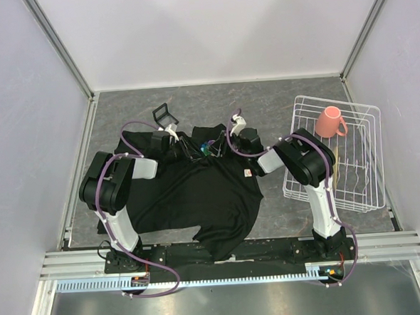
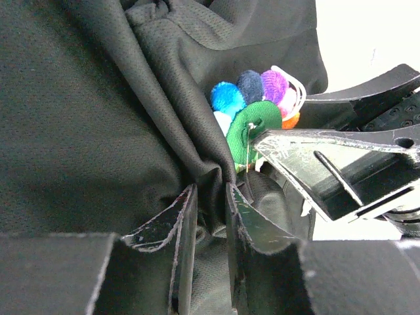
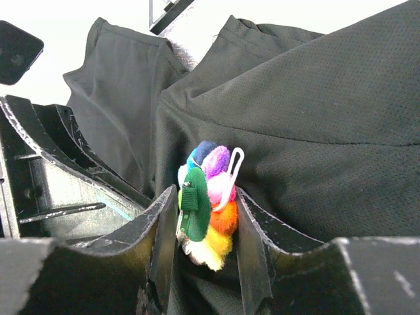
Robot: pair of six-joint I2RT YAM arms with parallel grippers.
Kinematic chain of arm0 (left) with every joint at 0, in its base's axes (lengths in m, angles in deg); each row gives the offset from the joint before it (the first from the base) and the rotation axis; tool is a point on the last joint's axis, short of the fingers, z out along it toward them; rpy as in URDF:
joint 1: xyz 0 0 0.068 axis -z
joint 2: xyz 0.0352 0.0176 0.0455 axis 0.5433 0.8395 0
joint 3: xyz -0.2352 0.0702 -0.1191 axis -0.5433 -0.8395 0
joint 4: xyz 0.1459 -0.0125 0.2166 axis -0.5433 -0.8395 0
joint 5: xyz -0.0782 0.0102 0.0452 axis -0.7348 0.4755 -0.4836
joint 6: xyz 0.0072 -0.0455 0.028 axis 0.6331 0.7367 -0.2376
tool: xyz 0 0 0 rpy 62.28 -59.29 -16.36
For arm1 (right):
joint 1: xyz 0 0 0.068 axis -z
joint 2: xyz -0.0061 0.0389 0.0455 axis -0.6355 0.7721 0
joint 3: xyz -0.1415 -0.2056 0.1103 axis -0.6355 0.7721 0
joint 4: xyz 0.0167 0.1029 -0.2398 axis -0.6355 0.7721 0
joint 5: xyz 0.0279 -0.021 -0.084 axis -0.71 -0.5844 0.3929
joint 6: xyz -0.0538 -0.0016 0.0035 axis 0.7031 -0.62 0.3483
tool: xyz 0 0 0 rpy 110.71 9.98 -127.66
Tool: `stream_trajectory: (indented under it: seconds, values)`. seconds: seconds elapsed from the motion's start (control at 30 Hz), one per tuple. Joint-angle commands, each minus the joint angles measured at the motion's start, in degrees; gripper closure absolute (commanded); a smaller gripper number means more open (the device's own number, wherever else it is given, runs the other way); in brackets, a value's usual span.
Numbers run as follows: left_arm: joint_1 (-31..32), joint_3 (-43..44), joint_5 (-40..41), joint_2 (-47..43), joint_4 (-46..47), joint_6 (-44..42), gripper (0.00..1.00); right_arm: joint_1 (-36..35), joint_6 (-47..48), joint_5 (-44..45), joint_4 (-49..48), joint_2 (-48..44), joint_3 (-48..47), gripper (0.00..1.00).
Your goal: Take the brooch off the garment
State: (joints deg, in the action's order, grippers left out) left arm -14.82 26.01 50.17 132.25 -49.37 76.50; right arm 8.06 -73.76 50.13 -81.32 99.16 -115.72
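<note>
The black T-shirt (image 1: pixel 198 194) lies spread on the table, bunched at its far edge. The brooch (image 3: pixel 209 200), a small pompom flower of many colours with a green felt back and a white loop, stands on edge between my right gripper's (image 3: pixel 205 226) jaws, which are not yet shut on it. It also shows in the left wrist view (image 2: pixel 257 111) and from above (image 1: pixel 208 147). My left gripper (image 2: pixel 210 210) is shut on a fold of the shirt (image 2: pixel 98 118) just below the brooch. My right gripper (image 2: pixel 341 164) reaches in from the right there. The white-red label (image 1: pixel 248 173) lies near the right arm.
A white wire rack (image 1: pixel 338 157) holding a pink mug (image 1: pixel 329 121) stands at the right. A small black frame-like object (image 1: pixel 163 115) lies behind the shirt. Enclosure walls close in at left, right and back.
</note>
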Motion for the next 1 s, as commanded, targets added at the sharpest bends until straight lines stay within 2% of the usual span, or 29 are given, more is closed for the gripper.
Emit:
stream_trajectory:
  seconds: [0.0,0.17,0.3,0.5,0.57,0.6,0.63,0.67,0.97]
  values:
    - [-0.2,-0.3,0.3,-0.9,2.6,0.5,0.7,-1.2,5.5,3.3,7.9,-1.5,-2.4,0.56]
    - [-0.2,-0.4,0.3,-1.0,2.6,0.4,0.7,-1.3,5.9,3.5,8.3,-1.6,-2.4,0.64]
    - [-0.1,-0.4,0.3,-1.1,2.5,0.4,0.7,-1.4,4.7,2.6,6.3,-1.1,-1.9,0.79]
    - [-0.1,-0.4,0.3,-1.2,2.5,0.2,0.7,-1.0,3.0,1.0,3.2,-0.4,-1.2,0.96]
    - [-0.2,-0.3,0.3,-1.2,2.6,0.2,0.7,-0.8,1.8,0.4,1.1,-0.2,-0.7,0.96]
    - [-0.1,-0.3,0.3,-1.2,2.5,0.2,0.7,-0.5,1.2,0.0,0.3,0.1,-0.3,0.92]
    - [-0.1,-0.3,0.3,-1.1,2.6,0.2,0.71,-0.3,0.6,-0.7,-0.5,0.0,-0.1,0.86]
    - [-0.2,-0.2,0.3,-0.9,2.5,0.2,0.71,-0.2,0.2,-0.7,-1.1,0.1,0.0,0.75]
    - [-0.2,0.0,-0.1,-0.3,2.5,0.1,0.71,0.6,-1.2,-2.0,-3.1,0.5,0.5,0.71]
